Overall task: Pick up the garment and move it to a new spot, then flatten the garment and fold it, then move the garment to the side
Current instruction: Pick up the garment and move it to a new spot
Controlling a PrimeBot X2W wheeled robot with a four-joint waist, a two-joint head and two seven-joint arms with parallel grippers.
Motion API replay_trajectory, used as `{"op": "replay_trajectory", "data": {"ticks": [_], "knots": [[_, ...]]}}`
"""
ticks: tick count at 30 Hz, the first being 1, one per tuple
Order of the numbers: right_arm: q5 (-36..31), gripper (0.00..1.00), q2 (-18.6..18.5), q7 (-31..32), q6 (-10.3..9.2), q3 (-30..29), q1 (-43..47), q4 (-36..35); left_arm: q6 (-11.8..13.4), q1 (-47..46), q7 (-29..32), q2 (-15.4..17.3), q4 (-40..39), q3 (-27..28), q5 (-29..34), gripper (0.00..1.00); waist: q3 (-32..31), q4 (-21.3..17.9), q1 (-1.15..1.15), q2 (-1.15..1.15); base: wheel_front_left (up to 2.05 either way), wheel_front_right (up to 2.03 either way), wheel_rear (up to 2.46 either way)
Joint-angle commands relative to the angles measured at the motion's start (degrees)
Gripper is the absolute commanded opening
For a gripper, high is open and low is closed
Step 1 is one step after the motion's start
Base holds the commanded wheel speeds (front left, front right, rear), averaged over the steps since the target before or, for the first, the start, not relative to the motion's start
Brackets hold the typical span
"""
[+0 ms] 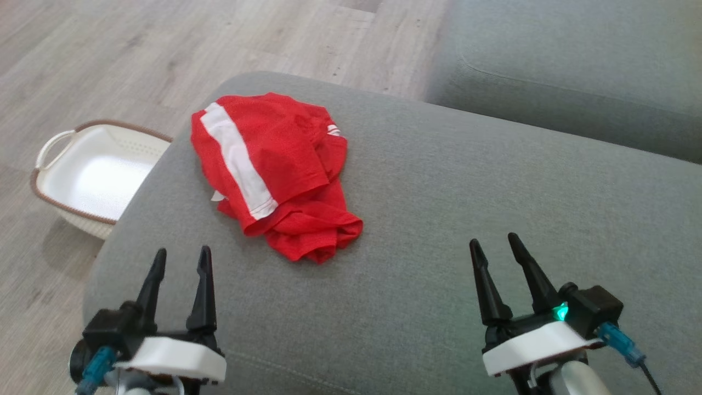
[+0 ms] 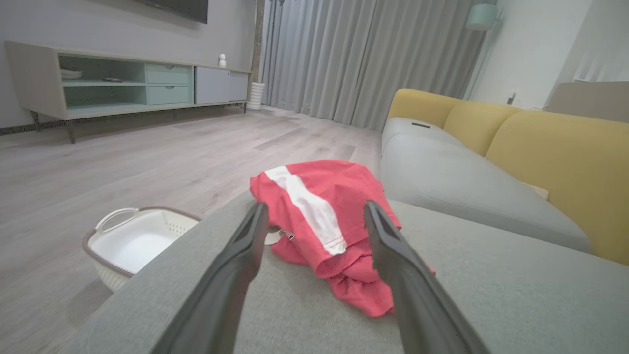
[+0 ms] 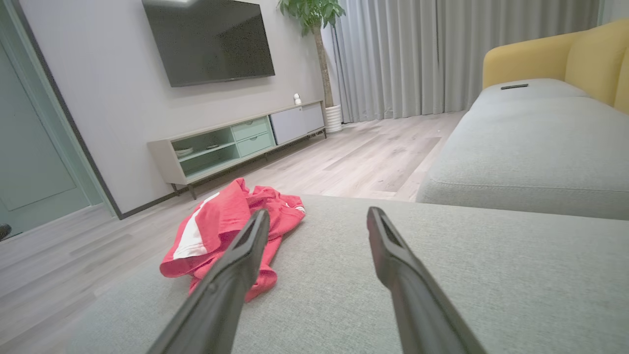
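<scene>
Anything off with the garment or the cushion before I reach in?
Only the red garment: it lies bunched in a heap near the left edge of the grey cushion, to the right of the white basket. Nothing looks damaged. The left gripper and right gripper are open, clear of it.

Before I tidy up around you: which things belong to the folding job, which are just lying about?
Job: red garment, grey cushion under it, left gripper, right gripper, both open.
Lying about: white basket, TV cabinet, potted plant.

Home living room, grey-and-yellow sofa [image 2: 467,187], wall-mounted television [image 3: 209,42] and media console [image 3: 236,142] across the wood floor [image 1: 109,55] from it, curtains [image 3: 393,54] and potted plant [image 3: 314,14] past its end, laundry basket [image 1: 98,175] beside it
</scene>
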Motion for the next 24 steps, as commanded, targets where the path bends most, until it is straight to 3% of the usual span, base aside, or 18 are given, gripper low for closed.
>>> {"op": "replay_trajectory", "data": {"ticks": [1, 11, 17, 24], "knots": [[0.27, 1.00, -0.39, -0.62, -0.04, 1.51, -1.06, -1.47, -0.45, -2.23, -0.52, -0.09, -1.40, 2.16, 0.36, 1.00, -0.04, 0.46, 0.00, 0.00, 0.00, 0.00, 0.00], [-0.69, 1.00, -0.39, -0.62, -0.04, 1.34, -1.99, -1.15, -2.85, -8.01, -0.52, 0.59, 2.17, 3.58, 3.25, 1.00, 2.50, -0.50, 0.00, 0.00, 0.00, 0.00, 0.00], [-1.87, 1.00, -0.39, -0.62, -0.04, -1.57, -4.79, -2.07, -4.20, -18.59, -0.12, 5.04, 11.93, 1.53, 2.81, 1.00, 7.89, -3.46, 0.00, 0.00, 0.00, 0.00, 0.00], [-3.60, 1.00, -0.39, -0.62, -0.04, -2.68, -8.16, -2.92, -4.56, -34.57, 7.64, 12.25, 23.99, -7.00, -1.15, 1.00, 14.34, -7.01, 0.00, 0.00, 0.00, 0.00, 0.00]]}}
